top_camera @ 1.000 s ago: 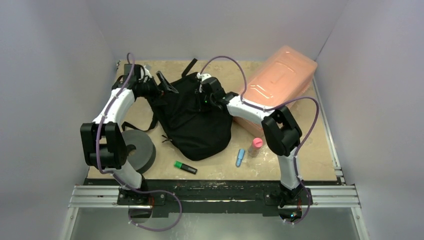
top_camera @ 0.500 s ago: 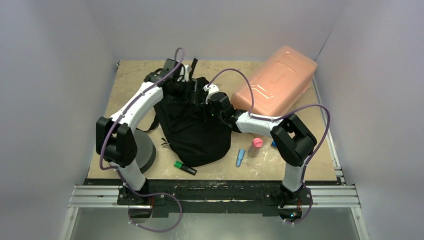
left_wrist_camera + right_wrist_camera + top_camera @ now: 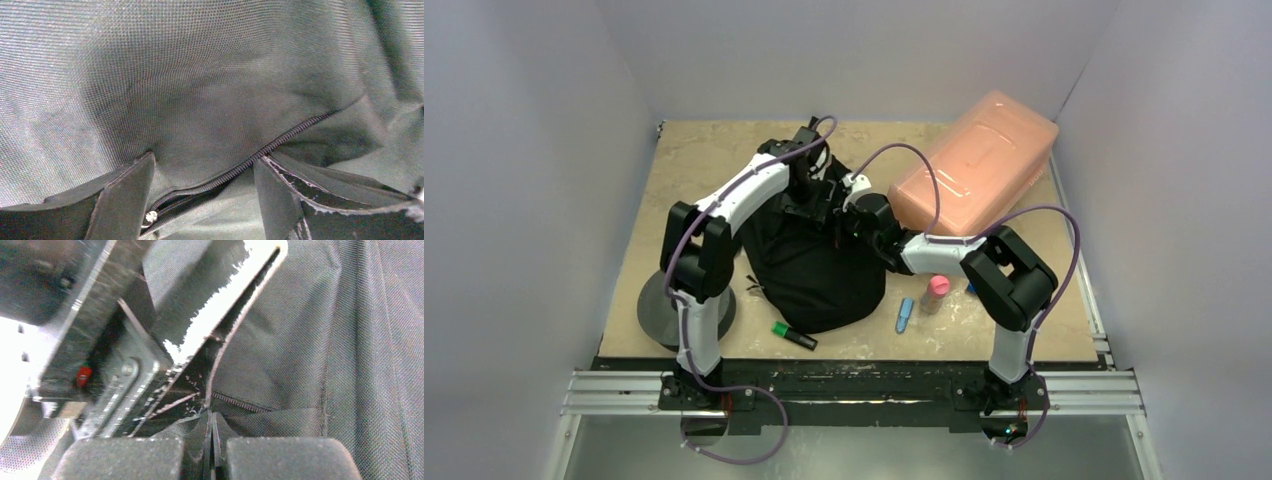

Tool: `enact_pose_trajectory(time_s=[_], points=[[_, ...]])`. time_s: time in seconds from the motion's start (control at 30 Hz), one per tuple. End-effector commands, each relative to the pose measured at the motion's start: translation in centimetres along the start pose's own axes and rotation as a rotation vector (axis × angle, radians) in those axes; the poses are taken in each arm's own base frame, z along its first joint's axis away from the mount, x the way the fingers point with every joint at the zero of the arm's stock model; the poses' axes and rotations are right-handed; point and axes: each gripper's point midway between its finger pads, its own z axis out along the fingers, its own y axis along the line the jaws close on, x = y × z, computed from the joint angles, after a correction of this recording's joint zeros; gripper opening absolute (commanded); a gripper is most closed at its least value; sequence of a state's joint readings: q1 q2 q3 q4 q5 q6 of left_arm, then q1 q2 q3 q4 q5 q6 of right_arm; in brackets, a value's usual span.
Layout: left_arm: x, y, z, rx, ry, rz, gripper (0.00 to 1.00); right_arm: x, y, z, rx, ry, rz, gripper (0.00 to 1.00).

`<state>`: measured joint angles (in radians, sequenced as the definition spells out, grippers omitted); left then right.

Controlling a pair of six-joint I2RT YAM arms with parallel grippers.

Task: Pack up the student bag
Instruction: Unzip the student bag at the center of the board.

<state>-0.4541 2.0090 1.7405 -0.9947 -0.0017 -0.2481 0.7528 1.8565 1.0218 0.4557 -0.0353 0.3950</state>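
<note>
Risk first: could lose the thin pinch on the backpack (image 3: 814, 270), with the right tool (image 3: 212, 442) clamped fully together on what looks like a small fold of cloth beside the zipper (image 3: 280, 145), liable to slip off under any tug. Could also shut the left tool (image 3: 202, 162) on plain cloth instead of the slider (spread apart now, straddling the zipper, holding nothing; small metal stud low by one finger, slider or rivet, cannot tell). Might drag the whole soft backpack across the tabletop (image 3: 694, 160) if pulled two ways, and shove the green marker (image 3: 794, 335) lying just at its near edge. Zipper open along the visible stretch, so probably opening step, nothing packed yet. Found mid-tabletop, lying flat, between the grey ring (image 3: 659, 310) on the left and the pink box (image 3: 974, 170) on the right. Long axis roughly near-to-far; strap end toward the back wall, rounded bulk toward the arm bases, so likely top pointing away.
</note>
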Motion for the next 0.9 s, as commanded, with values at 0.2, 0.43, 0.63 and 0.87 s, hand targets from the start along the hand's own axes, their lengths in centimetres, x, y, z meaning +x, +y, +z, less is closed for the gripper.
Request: enact_pose_trajectory(time_s=[0.2,0.43,0.63,0.87], points=[[-2.6,2.1,-0.4,-0.145,-0.094,0.006,0.30,3.6,-0.6,-0.2,-0.003,0.096,0.027,0.00],[-4.0,2.6,-4.8,-0.159,-0.230,0.008,0.00,2.8,-2.1,-0.8,0.086,0.117,-0.067,0.00],[-4.0,0.9,-5.6,0.036,-0.203,-0.068,0.00,-0.5,-1.3,-2.9,0.123,0.106,-0.185,0.10],[-4.6,0.0,-7.2,0.331,-0.202,-0.222,0.00,-0.4,-3.2,-3.9,0.212,0.146,-0.262,0.16]])
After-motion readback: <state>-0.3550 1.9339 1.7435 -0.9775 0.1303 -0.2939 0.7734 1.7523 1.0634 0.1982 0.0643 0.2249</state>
